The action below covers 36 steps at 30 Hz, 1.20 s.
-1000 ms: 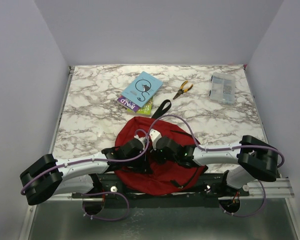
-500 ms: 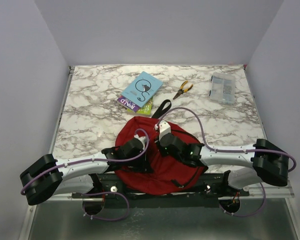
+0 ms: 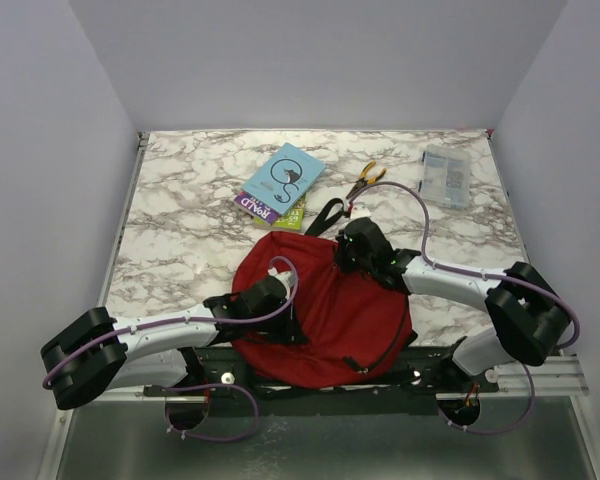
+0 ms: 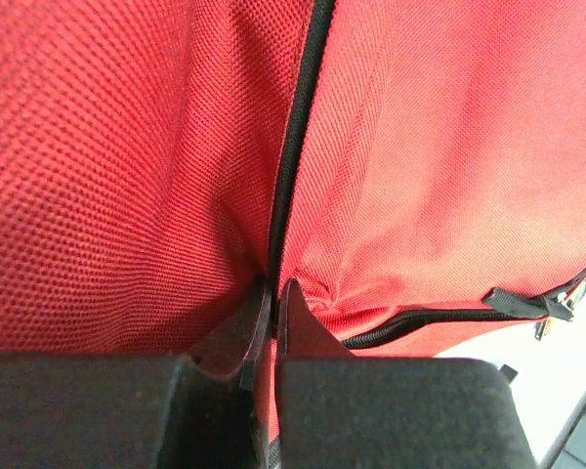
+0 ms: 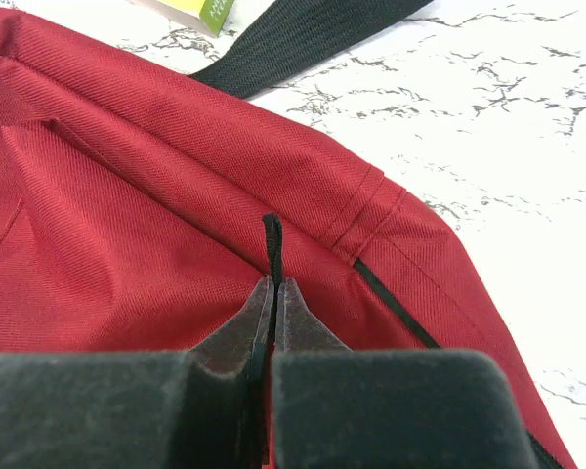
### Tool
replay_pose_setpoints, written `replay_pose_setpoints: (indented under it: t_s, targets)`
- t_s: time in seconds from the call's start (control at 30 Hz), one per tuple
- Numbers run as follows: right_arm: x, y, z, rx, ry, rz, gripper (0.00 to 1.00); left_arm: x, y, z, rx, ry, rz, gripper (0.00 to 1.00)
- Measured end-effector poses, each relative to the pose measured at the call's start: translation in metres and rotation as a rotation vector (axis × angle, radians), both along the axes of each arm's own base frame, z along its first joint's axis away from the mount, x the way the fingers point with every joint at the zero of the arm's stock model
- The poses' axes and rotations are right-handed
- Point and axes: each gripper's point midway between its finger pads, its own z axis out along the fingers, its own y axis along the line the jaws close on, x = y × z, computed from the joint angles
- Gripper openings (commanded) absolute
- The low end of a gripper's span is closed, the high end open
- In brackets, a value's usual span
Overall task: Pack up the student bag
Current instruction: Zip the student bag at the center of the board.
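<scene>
While the dark red student bag is lying at the near edge of the marble table, between our 2 arms, we are pinching a fold of its fabric beside a black zipper with our left gripper, jaws closed tight on it. Our right gripper is clamping a thin black pull tab at the bag's far right edge, near the black handle strap

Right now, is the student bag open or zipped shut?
Looks shut: the student bag lies flat with no gap showing; the right hand is closed on its black zipper pull.
</scene>
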Motion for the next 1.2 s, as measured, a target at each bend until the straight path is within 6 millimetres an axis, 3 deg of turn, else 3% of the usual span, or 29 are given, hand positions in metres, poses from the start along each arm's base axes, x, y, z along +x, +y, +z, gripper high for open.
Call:
replay_pose_setpoints:
  t_s: [0.07, 0.27, 0.37, 0.47, 0.63, 0.8, 0.83, 1.03, 1.2]
  targets:
    - [0.004, -0.001, -0.004, 0.001, 0.027, 0.000, 0.04, 0.001, 0.000, 0.000, -0.001, -0.003, 0.003, 0.00]
    - [0.010, -0.009, -0.005, -0.013, 0.044, -0.017, 0.37, -0.001, 0.002, -0.001, 0.014, 0.003, -0.006, 0.00]
    - [0.013, -0.014, -0.001, -0.013, 0.049, -0.033, 0.46, 0.000, 0.000, 0.000, 0.029, 0.007, -0.015, 0.00]
    - [0.007, -0.019, 0.007, -0.008, 0.058, -0.042, 0.55, 0.000, 0.000, 0.000, 0.038, 0.007, -0.021, 0.00]
    - [-0.004, -0.033, 0.029, 0.017, 0.051, -0.087, 0.73, -0.001, 0.001, 0.002, 0.055, 0.005, -0.031, 0.09]
    - [-0.014, -0.065, 0.023, 0.000, 0.119, -0.223, 0.81, 0.003, 0.001, 0.009, 0.079, -0.014, -0.044, 0.32]
    - [-0.018, -0.073, 0.018, -0.007, 0.140, -0.250, 0.86, 0.003, 0.001, 0.010, 0.080, -0.017, -0.046, 0.38]
    - [-0.050, -0.118, 0.003, 0.008, 0.249, -0.413, 0.89, 0.007, 0.002, 0.021, 0.068, -0.053, -0.038, 0.63]
    - [-0.070, -0.127, 0.003, 0.057, 0.310, -0.484, 0.89, 0.016, -0.007, 0.047, 0.035, -0.101, -0.039, 0.69]
